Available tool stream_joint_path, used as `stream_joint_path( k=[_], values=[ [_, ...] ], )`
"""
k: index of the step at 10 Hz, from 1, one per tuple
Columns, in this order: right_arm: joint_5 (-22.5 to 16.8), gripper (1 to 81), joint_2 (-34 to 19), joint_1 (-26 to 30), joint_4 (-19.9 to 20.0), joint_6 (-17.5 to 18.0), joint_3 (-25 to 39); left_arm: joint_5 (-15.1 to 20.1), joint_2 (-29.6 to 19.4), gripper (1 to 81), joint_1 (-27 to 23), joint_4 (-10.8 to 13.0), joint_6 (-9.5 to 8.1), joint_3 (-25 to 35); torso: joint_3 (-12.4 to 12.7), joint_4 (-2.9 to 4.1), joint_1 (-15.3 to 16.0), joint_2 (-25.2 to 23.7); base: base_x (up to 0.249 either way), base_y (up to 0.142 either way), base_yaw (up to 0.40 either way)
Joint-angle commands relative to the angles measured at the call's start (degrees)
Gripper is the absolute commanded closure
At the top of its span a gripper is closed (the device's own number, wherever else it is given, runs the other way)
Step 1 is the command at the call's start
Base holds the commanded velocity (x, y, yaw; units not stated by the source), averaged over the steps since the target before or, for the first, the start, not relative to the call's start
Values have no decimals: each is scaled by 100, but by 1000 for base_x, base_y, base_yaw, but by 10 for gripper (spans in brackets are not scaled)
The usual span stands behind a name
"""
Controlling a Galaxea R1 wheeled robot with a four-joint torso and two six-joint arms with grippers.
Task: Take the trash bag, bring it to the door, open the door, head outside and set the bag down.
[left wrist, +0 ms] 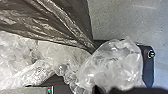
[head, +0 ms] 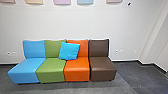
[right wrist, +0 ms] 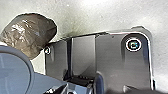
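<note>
Though both wrist views look down close by the robot's own plate (right wrist: 111,57), the state of the left jaws cannot be told; likewise the right jaws.

Item: trash bag (left wrist: 45,22), dark, glossy, creased. Seen large in the left wrist view, its folds drawn together to a narrow point; judged to be borne at the left jaws, grip itself unconfirmed. In the right wrist view, a rounded bulge of it beyond a corner of the plate; contact with the floor cannot be told.

Item: clear plastic (left wrist: 112,65), crumpled and bulging, against the gathered end of the bag. Whether contents or lining, uncertain.

Surroundings, head view: four armless seats in a row, namely blue (head: 27,70), green (head: 51,70), orange (head: 77,70) and brown (head: 103,70). One bright blue cushion (head: 69,51), leaning on the backs of the green and orange seats. Grey floor (head: 67,88); white wall (head: 82,23) behind; pastel panels (head: 85,1) above.

Progress, as judged: pick-up probably done; carrying in hand, the robot being indoors. Outstanding: reaching the door, opening it, going outside, putting the bag down.
</note>
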Motion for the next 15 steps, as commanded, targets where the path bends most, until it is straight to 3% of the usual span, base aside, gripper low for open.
stream_joint_path(
  k=[1, 4, 5, 9, 10, 11, 13, 15],
  values=[
    [-310, 10, -126, 330, -13, -20, -18, 499, -1, 811, -335, -11, 63, -196, -2, 0, -357, 553, 0, 0, 0],
    [-310, 10, -46, 303, -13, -21, -114, 499, 61, 811, -283, -11, 107, -214, 50, 0, -712, 1104, 0, 0, 0],
    [-310, 10, 24, 276, -48, -21, -202, 499, 122, 811, -213, -2, 124, -214, 454, 0, -844, 1307, 0, 0, 0],
    [-310, 10, 402, 145, -145, -21, -677, 490, 658, 811, 210, 112, 396, -557, 1035, 0, -1320, 2075, 0, 0, 0],
    [-310, 10, 489, 127, -154, -21, -773, 490, 841, 811, 297, 112, 458, -757, 1103, 0, -1436, 2249, 0, 0, 0],
    [-310, 10, 533, 127, -189, -21, -826, 490, 973, 811, 351, 112, 545, -907, 878, 0, -1587, 2475, 0, 0, 0],
    [-310, 10, 622, 74, -206, -21, -897, 499, 1221, 811, 429, 121, 616, -1155, 1197, 0, -1834, 2829, 0, 0, 0],
    [-310, 10, 727, 31, -241, -21, -1046, 490, 1326, 811, 465, 139, 660, -1278, 1283, 0, -2048, 3159, 0, 0, 0]
  ],
)
